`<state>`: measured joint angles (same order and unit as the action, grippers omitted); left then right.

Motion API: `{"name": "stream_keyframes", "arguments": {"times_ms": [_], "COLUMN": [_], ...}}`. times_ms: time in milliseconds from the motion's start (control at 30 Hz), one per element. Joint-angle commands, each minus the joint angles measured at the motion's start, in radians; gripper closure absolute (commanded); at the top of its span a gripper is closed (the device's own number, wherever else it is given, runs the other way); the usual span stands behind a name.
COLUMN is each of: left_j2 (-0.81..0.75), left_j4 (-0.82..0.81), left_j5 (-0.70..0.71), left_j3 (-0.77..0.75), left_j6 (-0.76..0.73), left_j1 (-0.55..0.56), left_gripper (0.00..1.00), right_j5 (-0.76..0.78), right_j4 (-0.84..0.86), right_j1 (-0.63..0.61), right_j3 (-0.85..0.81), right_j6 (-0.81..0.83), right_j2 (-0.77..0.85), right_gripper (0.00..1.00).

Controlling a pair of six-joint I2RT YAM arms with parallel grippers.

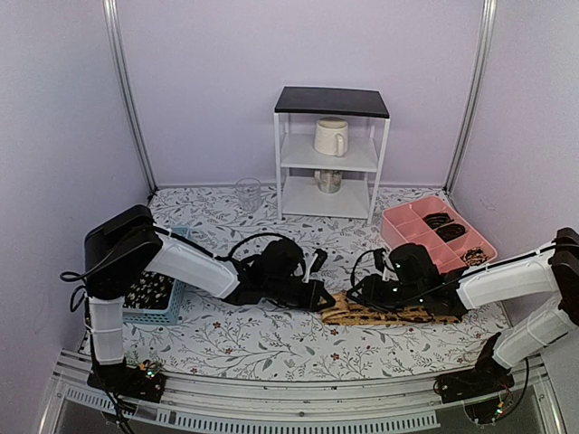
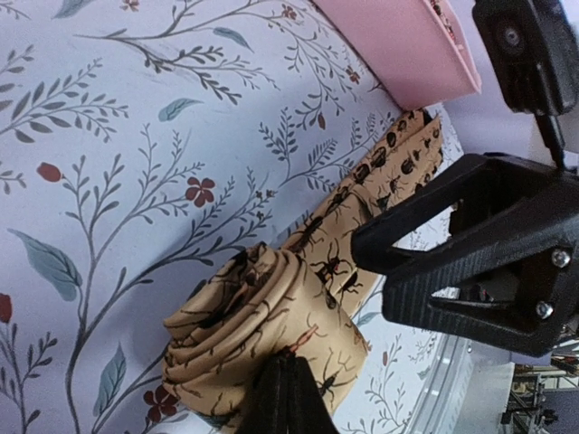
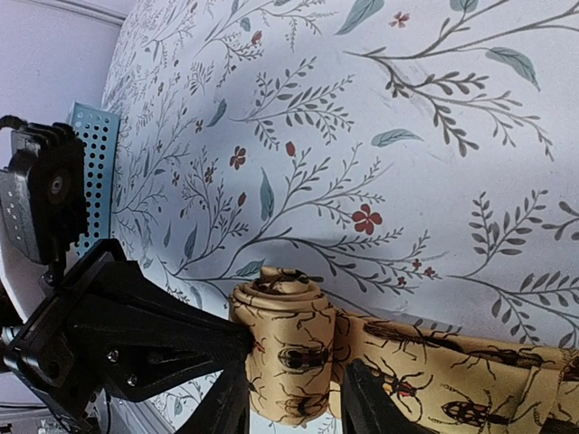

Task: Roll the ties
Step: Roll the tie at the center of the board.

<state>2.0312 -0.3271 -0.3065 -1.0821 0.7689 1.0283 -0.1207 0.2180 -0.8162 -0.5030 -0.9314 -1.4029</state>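
Note:
The tan-orange tie point(image 1: 398, 313) lies flat on the table between the arms, its left end wound into a roll point(image 2: 258, 330). My left gripper point(image 1: 319, 295) is shut on the near side of that roll, its fingers pressed together in the left wrist view point(image 2: 285, 391). My right gripper point(image 1: 359, 294) is open, one finger on each side of the roll point(image 3: 289, 348) in the right wrist view point(image 3: 294, 407). The unrolled part runs right toward the pink tray point(image 1: 470, 237). Dark speckled ties point(image 1: 149, 289) lie in the blue basket point(image 1: 172, 315).
The pink tray holds dark rolled items point(image 1: 450, 232) in its compartments. A white shelf unit point(image 1: 331, 154) with a mug point(image 1: 330, 136) and a jar stands at the back, and a clear glass point(image 1: 248, 193) stands to its left.

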Motion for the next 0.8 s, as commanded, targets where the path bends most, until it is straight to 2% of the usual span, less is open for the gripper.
{"name": "stream_keyframes", "arguments": {"times_ms": [0,133,233,300,500,600,733,767], "left_j2": [0.008,-0.021,-0.086,-0.15,-0.236,-0.234,-0.188,-0.185], "left_j4": [0.002,0.003,0.031,0.098,0.265,0.248,0.211,0.189], "left_j5": [0.004,0.012,0.033,0.1,0.292,0.277,0.145,0.11], "left_j3": [-0.015,-0.006,0.01,0.009,-0.013,0.01,0.036,0.046], "left_j6": [-0.03,-0.06,-0.143,-0.232,-0.6,-0.76,-0.923,-0.95], "left_j1": [0.013,0.011,0.009,0.007,-0.005,-0.004,-0.008,-0.007], "left_gripper": [1.0,0.97,0.81,0.69,0.44,0.4,0.37,0.3], "right_j5": [-0.045,-0.07,-0.067,-0.068,-0.095,-0.093,-0.097,-0.102], "right_j4": [0.062,0.087,0.089,0.093,0.149,0.155,0.162,0.165], "right_j1": [0.008,0.01,0.011,0.013,0.014,0.016,0.017,0.017], "right_j3": [0.013,0.01,0.01,0.014,0.035,0.038,0.039,0.039], "right_j6": [-0.01,-0.013,-0.012,-0.011,-0.016,-0.024,-0.028,-0.031], "right_j2": [-0.037,-0.075,-0.096,-0.109,-0.136,-0.14,-0.138,-0.141], "right_gripper": [0.64,0.65,0.7,0.74,0.79,0.8,0.8,0.8]}}
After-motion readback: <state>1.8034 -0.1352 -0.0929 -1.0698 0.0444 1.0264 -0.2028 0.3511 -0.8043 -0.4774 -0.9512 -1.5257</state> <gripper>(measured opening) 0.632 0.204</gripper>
